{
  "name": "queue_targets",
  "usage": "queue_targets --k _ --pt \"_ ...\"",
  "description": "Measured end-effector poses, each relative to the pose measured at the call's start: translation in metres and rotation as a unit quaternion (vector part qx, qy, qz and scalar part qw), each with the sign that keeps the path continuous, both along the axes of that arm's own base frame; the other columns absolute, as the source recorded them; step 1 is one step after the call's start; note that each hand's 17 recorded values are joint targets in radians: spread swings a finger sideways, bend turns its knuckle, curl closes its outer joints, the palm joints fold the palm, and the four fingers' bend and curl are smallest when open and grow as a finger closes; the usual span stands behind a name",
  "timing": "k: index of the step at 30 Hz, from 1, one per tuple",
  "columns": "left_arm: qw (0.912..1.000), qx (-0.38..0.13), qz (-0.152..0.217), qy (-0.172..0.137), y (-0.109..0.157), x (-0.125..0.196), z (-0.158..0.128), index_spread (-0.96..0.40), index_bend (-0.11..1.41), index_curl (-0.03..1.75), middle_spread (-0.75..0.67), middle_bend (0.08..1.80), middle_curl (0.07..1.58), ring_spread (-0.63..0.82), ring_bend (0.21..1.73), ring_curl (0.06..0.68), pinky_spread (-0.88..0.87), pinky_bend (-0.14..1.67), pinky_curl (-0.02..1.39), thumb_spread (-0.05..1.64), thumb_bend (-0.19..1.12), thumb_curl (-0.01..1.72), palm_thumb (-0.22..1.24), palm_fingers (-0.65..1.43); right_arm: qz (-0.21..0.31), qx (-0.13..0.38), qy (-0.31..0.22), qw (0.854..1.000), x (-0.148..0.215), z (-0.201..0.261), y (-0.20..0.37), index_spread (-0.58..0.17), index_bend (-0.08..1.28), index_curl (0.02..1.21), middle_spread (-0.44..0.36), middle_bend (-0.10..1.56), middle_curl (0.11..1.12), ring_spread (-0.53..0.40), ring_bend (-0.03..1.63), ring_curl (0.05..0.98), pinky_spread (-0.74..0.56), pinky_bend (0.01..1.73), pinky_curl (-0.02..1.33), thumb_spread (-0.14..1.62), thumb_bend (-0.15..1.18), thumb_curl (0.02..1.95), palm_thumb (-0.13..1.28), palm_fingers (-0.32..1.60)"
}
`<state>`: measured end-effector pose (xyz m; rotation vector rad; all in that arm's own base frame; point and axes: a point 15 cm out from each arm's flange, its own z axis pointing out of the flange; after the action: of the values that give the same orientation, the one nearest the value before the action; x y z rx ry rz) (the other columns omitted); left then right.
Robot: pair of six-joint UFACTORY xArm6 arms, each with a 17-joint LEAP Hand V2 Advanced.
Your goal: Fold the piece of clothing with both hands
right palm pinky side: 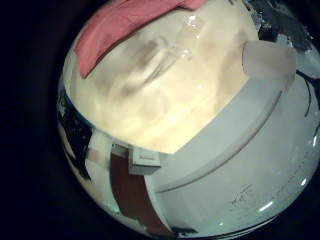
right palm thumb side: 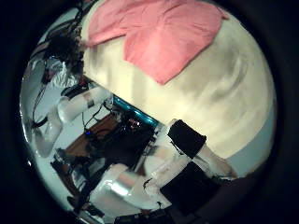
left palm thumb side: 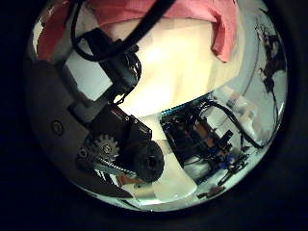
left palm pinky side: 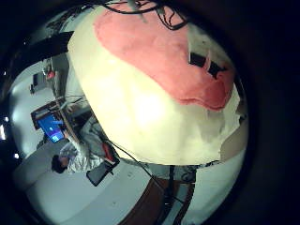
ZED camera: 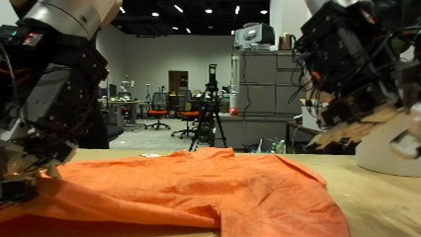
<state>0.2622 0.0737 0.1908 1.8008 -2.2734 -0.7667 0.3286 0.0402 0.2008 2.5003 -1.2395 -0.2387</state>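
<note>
- Behind the table you see a large open room with a dark ceiling and rows of small bright lights.
- A tall grey cabinet stands at the back, beyond the right hand's side.
- A tripod stands on the pale floor in mid-room.
- Office chairs and desks sit further back, beyond the left hand's side.
</note>
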Motion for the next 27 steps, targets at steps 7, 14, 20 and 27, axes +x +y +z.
queue_targets --k 7,14,20,27 --pt "1.0000 -0.001 0.000 -0.001 0.002 0.001 0.001 -0.59 0.48 0.71 -0.47 1.03 0.60 -0.58 0.80 0.397 -0.78 0.68 0.44 1.57 0.31 0.88 0.77 1.11 0.017 0.001 0.010 1.000 0.001 -0.061 0.013 -0.265 0.17 0.30 0.010 0.21 0.34 0.142 0.29 0.253 0.25 0.24 0.30 1.03 -0.02 0.31 0.66 0.21" --pt "1.0000 -0.004 0.001 0.000 0.005 0.001 0.002 -0.60 0.46 0.74 -0.47 1.04 0.59 -0.59 0.79 0.404 -0.78 0.67 0.45 1.57 0.32 0.92 0.76 1.11 0.021 -0.013 0.038 0.999 0.001 -0.088 0.025 -0.269 0.17 0.30 -0.030 0.22 0.35 0.082 0.31 0.262 0.24 0.20 0.30 0.99 -0.02 0.33 0.70 0.26" --pt "1.0000 -0.005 0.000 -0.002 0.005 0.002 0.004 -0.61 0.44 0.76 -0.47 1.04 0.59 -0.59 0.79 0.410 -0.78 0.67 0.45 1.57 0.33 0.95 0.75 1.11 0.024 -0.031 0.024 0.999 0.007 -0.091 0.024 -0.297 0.21 0.33 -0.077 0.34 0.39 -0.079 0.44 0.280 0.06 0.17 0.25 0.95 -0.01 0.35 0.78 0.59" --pt "1.0000 -0.007 -0.006 0.000 0.006 0.004 0.009 -0.61 0.43 0.78 -0.47 1.04 0.59 -0.59 0.78 0.415 -0.79 0.66 0.46 1.57 0.34 0.97 0.74 1.11 0.023 -0.040 0.014 0.999 0.011 -0.086 0.019 -0.381 0.34 0.43 -0.187 0.57 0.50 -0.285 0.76 0.411 -0.44 0.52 0.34 0.90 -0.01 0.39 0.90 1.37"
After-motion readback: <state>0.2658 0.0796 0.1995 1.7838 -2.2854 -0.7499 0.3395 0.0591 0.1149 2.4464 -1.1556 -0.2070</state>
